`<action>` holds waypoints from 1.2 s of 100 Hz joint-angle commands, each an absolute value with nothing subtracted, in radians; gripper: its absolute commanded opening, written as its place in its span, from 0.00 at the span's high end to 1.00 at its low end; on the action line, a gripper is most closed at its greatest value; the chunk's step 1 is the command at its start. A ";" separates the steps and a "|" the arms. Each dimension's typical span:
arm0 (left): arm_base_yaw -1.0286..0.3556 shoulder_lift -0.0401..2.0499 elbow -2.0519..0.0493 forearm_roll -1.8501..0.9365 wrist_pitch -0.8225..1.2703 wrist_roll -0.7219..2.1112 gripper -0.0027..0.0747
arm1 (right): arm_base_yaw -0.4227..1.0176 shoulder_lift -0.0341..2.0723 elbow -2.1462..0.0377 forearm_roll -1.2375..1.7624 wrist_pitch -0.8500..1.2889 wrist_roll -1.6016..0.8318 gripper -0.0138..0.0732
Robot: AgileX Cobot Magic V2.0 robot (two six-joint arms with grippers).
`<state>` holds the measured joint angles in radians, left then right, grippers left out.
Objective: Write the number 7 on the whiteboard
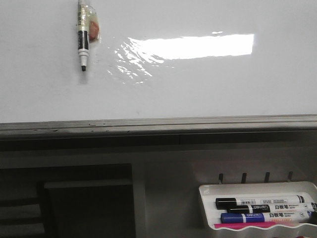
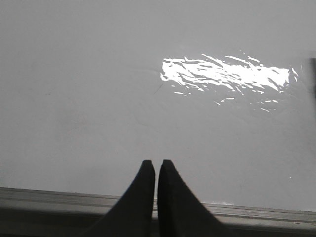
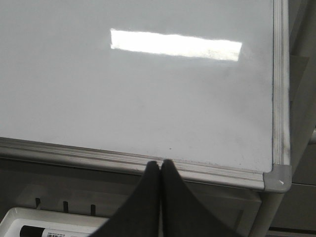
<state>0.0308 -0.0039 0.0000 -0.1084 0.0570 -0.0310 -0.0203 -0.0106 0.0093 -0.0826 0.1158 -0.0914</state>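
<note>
Front view: a capless marker (image 1: 83,40) is seen fixed tip-down on the unmarked whiteboard (image 1: 198,89) — within reach for writing — while both grippers, left gripper (image 2: 156,165) and right gripper (image 3: 160,164), are kept pressed together, empty

One whiteboard (image 1: 198,84), one tray (image 1: 205,208), and at least five markers (one (image 1: 83,42) hanging, the others trayed).

The large glossy white whiteboard (image 1: 198,89) has a smooth, mirror-like face that throws back a bright rectangular glare, rippled in places as if under a thin film. Its grey bottom rail (image 1: 158,124) looks like brushed metal, dull and slightly scuffed, ending in a matt grey corner cap (image 3: 277,178), probably plastic. The small white marker tray (image 1: 257,187) appears smooth, semi-gloss plastic. The 2 black grippers' fingers (image 2: 170,202) look matt.
</note>
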 commanded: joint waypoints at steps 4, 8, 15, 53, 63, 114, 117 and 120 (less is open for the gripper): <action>0.020 -0.034 0.035 -0.116 -0.013 -0.032 0.99 | -0.019 -0.031 0.041 -0.094 0.032 -0.094 0.91; 0.020 -0.034 0.035 -0.116 -0.013 -0.032 0.99 | -0.019 -0.031 0.041 -0.094 0.032 -0.094 0.91; 0.020 -0.034 0.035 -0.116 -0.013 -0.032 0.99 | -0.019 -0.031 0.041 -0.094 0.032 -0.094 0.91; 0.020 -0.034 0.035 -0.116 -0.013 -0.032 0.99 | -0.019 -0.031 0.041 -0.094 0.032 -0.094 0.91; 0.020 -0.034 0.035 -0.116 -0.013 -0.032 0.99 | -0.019 -0.031 0.041 -0.094 0.032 -0.094 0.91; 0.020 -0.034 0.035 -0.190 -0.017 -0.032 0.99 | -0.019 -0.031 0.041 0.123 -0.037 -0.094 0.91; 0.020 -0.034 0.035 -0.229 -0.017 -0.032 0.99 | -0.019 -0.031 0.041 0.158 -0.048 -0.094 0.91; 0.020 -0.034 0.035 -0.271 -0.017 -0.032 0.99 | -0.019 -0.031 0.041 0.219 -0.063 -0.094 0.91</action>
